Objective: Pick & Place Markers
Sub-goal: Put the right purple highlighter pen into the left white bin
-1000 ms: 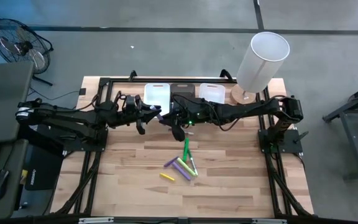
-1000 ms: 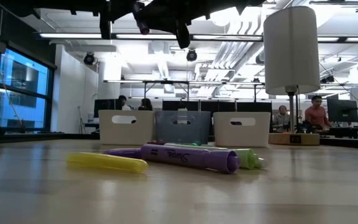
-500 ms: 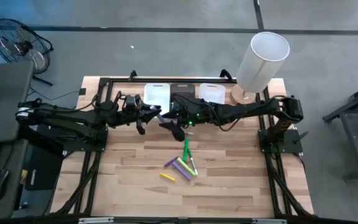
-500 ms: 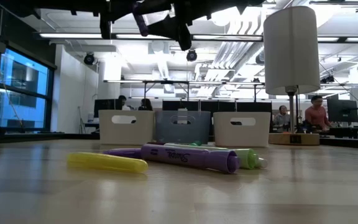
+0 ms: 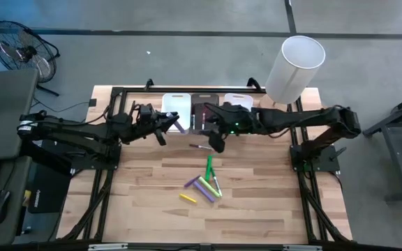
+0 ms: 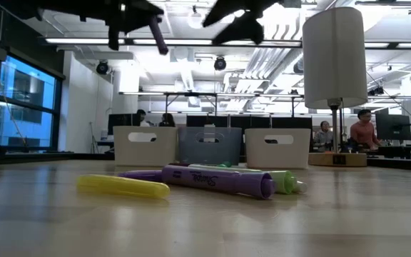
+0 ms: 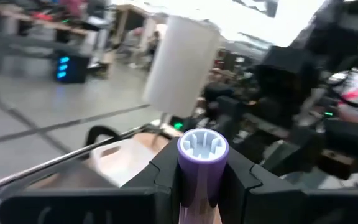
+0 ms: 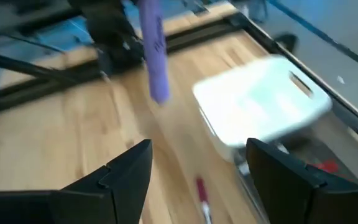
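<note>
- Between the fingers of the left gripper [image 5: 167,123] a fat purple plastic marker [image 7: 201,163] is held tight, its ribbed round end pointing up past the fingers.
- That gripper hangs just beside the white plastic bin [image 5: 176,107] at the far edge of the table, so this marker is judged to be on its way to a bin but not yet let go.
- Next to it, the right gripper [image 5: 216,139] hangs with its two dark fingers spread wide and nothing is held between them.
- Below the right gripper, a thin pen with a red end [image 8: 201,191] is seen lying flat on the wood, near the white bin.
- A little nearer the front than both grippers, a small heap of markers [image 5: 204,183] is left lying: a yellow one [image 6: 123,186], a purple one [image 6: 217,179], a green one [image 5: 209,166] and a pale green one [image 6: 285,181] can be told apart.
- Most of the job is judged to be left, since the heap has not yet been cleared; a few pens can already be seen inside the dark bin.
- A dark bin [image 5: 202,109] and a second white bin [image 5: 236,104] are lined up beside the first.
- A pale wooden table top [image 5: 257,209] with a black frame is used as the work surface.
- A tall white tube on a round wooden base [image 5: 293,66] is stood at the far corner on the right arm's side.
- Beyond the table a big bright room is seen, with desks, ceiling lights and people [image 6: 362,132] sitting far off.
</note>
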### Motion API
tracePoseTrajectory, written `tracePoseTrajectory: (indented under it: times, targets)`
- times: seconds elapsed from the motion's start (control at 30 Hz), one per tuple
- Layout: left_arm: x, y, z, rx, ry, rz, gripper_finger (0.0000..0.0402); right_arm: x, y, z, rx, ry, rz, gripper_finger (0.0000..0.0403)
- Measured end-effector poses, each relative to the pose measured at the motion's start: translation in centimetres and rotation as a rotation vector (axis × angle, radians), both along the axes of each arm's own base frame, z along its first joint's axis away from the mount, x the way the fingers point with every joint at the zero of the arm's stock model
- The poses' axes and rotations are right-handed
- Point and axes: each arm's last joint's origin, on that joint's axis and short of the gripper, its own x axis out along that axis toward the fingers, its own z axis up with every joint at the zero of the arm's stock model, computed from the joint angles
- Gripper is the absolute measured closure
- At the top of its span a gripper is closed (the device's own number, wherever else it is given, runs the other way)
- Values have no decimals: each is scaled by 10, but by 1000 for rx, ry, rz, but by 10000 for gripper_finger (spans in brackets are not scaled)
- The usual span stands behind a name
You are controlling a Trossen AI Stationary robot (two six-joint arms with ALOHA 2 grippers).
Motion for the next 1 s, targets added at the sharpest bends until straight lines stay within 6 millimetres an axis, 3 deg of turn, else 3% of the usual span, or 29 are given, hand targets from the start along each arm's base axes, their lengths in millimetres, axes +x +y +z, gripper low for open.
tracePoseTrajectory:
  times: [0.23, 0.73, 1.0]
  targets:
    - [-1, 21, -10, -144, 40, 54, 342, -23, 13, 1, 29, 132, -46, 154]
    - [-13, 85, -43, -434, 236, 128, 342, -34, 43, -7, 24, 228, -92, 153]
    - [7, 119, -20, -438, 391, 114, 342, -36, 55, -7, 5, 215, -105, 153]
